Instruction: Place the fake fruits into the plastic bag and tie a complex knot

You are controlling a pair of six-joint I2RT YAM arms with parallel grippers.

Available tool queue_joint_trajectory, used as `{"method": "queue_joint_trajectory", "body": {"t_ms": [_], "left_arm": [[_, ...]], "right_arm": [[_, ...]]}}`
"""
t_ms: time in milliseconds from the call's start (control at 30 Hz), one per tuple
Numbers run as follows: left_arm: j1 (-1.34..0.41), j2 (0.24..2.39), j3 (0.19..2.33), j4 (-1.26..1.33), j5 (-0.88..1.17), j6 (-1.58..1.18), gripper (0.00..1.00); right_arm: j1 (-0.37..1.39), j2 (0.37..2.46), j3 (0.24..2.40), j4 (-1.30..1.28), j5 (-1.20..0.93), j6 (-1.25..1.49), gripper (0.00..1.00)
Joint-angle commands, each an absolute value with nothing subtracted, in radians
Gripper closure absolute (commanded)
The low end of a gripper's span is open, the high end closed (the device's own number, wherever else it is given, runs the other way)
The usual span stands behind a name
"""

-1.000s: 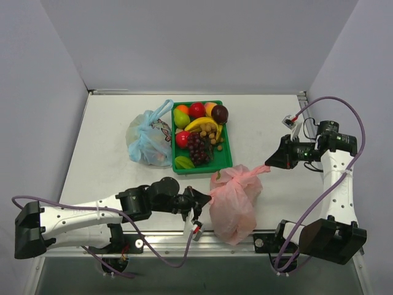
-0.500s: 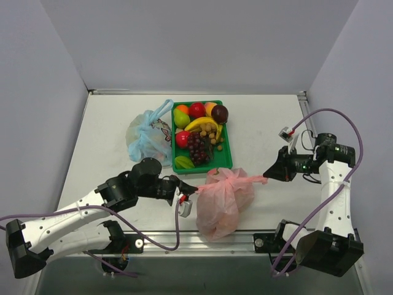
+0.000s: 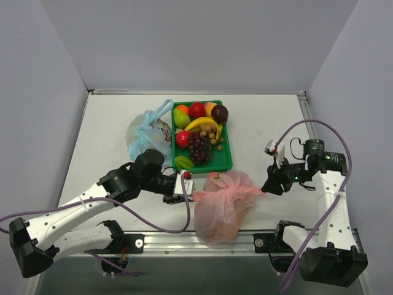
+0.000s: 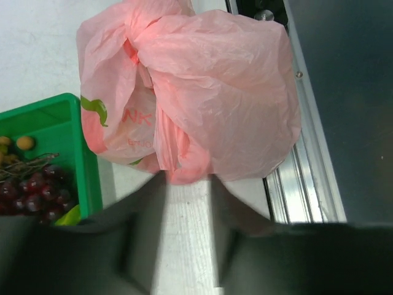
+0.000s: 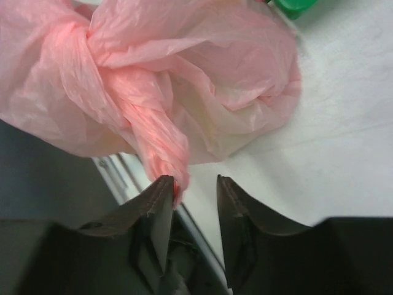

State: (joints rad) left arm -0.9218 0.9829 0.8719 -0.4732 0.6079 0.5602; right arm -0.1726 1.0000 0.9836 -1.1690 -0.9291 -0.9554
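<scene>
The plastic bag (image 3: 221, 206) lies at six o'clock from the green tray (image 3: 212, 168). The left pincer (image 4: 185, 179) and right pincer (image 5: 193, 178) stand narrowly parted at its tails: widen before retreating, sparing the knot (image 5: 86, 40).

I see a thin pale-pink plastic bag (image 3: 221, 206), crinkly and translucent, small glossy plastic fruits (image 3: 199, 132), a smooth green plastic tray (image 3: 220, 166), and a matt white tabletop (image 3: 264, 123).
</scene>
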Motion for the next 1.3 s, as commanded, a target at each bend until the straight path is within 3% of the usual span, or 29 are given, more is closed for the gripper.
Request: {"method": "queue_joint_trajectory", "body": {"t_ms": [0,33,133,333,433,667,1000,1100,1133,1267], "left_arm": [[-0.911,0.973,0.962,-0.555,0.653,0.454,0.43],[-0.902,0.968,0.974,-0.567,0.653,0.457,0.40],[-0.884,0.960,1.014,-0.621,0.658,0.479,0.34],[-0.868,0.986,1.049,-0.713,0.647,0.508,0.32],[-0.841,0.996,1.049,-0.713,0.646,0.491,0.32],[-0.746,1.057,1.062,-0.710,0.730,0.385,0.27],[-0.634,1.186,1.052,-0.658,0.842,0.138,0.24],[-0.627,1.209,1.035,-0.623,0.880,0.052,0.20],[-0.630,1.218,1.029,-0.608,0.899,0.025,0.20],[-0.658,1.250,0.999,-0.548,0.891,-0.078,0.23]], "right_arm": [[-0.137,0.992,1.090,-1.225,-0.827,-1.021,0.62],[-0.137,0.991,1.106,-1.250,-0.822,-1.028,0.47],[-0.124,0.980,1.175,-1.284,-0.778,-1.063,0.35],[-0.006,0.994,1.224,-1.328,-0.663,-1.152,0.25],[0.136,0.994,1.224,-1.307,-0.597,-1.125,0.18],[0.353,1.038,1.204,-1.158,-0.434,-1.040,0.16],[0.480,1.109,1.143,-1.144,-0.391,-1.032,0.30],[0.506,1.108,1.092,-1.123,-0.376,-1.031,0.42],[0.511,1.104,1.063,-1.111,-0.374,-1.031,0.51],[0.523,1.068,1.006,-1.072,-0.377,-1.012,0.70]]}}
